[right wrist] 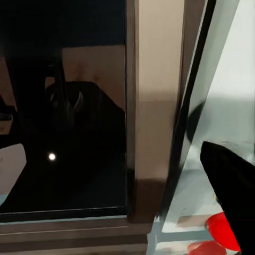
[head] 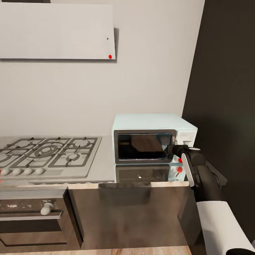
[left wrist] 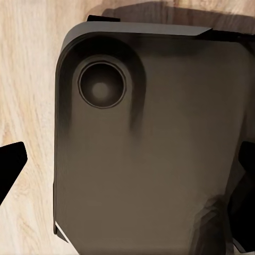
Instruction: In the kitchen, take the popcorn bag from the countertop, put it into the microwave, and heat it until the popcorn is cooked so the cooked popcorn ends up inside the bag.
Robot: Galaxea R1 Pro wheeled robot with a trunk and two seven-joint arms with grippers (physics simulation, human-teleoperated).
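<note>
Your tabletop [head: 106, 156] runs grey along the pale wall, above dark cabinet fronts [head: 134, 216]. The gas hob [head: 46, 156] takes its left stretch, with a row of white knobs along its front edge. The microwave [head: 148, 124] stands at the tabletop's right end, against the dark side wall, its dark glass door [head: 143, 146] shut and mirrored in the glossy surface before it. Your right arm [head: 205, 177] reaches up from the lower right, and your right hand [head: 171, 148] sits at the door's right edge, beside the control panel; you cannot tell whether its fingers are spread or pressed together. In the right wrist view the door's edge [right wrist: 154, 117] is close, with one dark fingertip [right wrist: 234, 196] over a red dot [right wrist: 218, 228]. The left wrist view shows your left hand's dark fingertips [left wrist: 10, 164] spread apart over a dark rounded body above wooden flooring [left wrist: 26, 79].
</note>
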